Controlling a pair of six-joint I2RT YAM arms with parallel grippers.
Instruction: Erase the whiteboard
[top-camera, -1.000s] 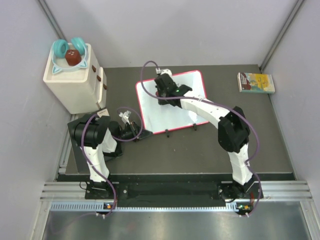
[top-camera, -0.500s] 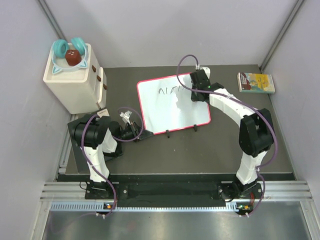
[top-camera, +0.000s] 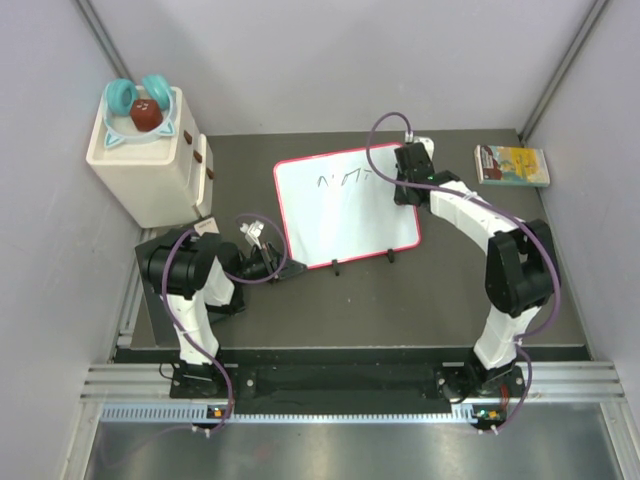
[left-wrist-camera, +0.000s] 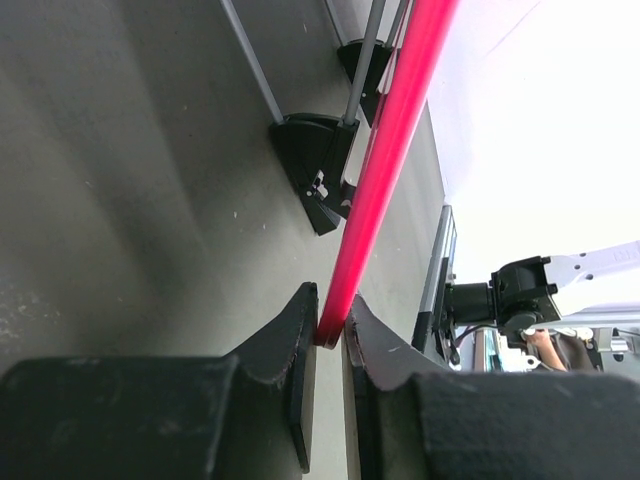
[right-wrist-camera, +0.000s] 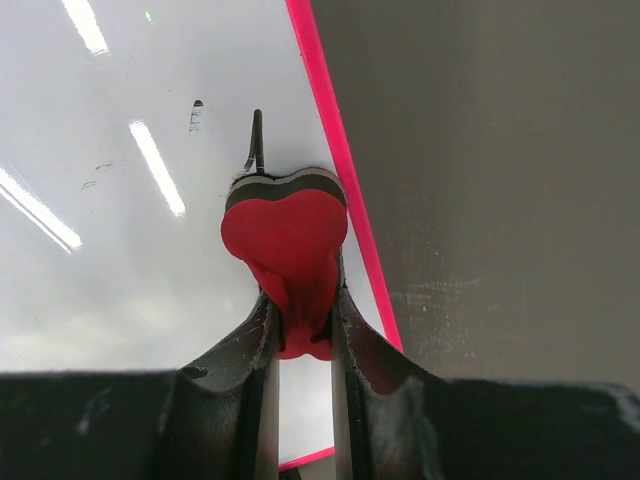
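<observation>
The whiteboard (top-camera: 340, 215), white with a red rim, lies on the dark mat, with faint black scribbles (top-camera: 345, 180) near its far edge. My left gripper (top-camera: 284, 268) is shut on the red rim (left-wrist-camera: 385, 150) at the board's near left corner; two black feet (left-wrist-camera: 312, 160) show beside it. My right gripper (top-camera: 405, 185) is at the board's far right edge, shut on a red heart-shaped eraser (right-wrist-camera: 287, 228). The eraser is pressed on the white surface (right-wrist-camera: 130, 260) just inside the rim (right-wrist-camera: 328, 140), below a short black mark (right-wrist-camera: 256, 140).
A cream box (top-camera: 150, 170) with teal headphones and a dark red object on top stands at the far left. A small yellow-green book (top-camera: 512, 165) lies at the far right. The dark mat (top-camera: 330, 310) ends at a metal rail by the arm bases.
My right gripper has swept the eraser from near the board's middle to its far right edge. The scribbles are fewer and fainter. The board has turned slightly. The left gripper has not moved.
</observation>
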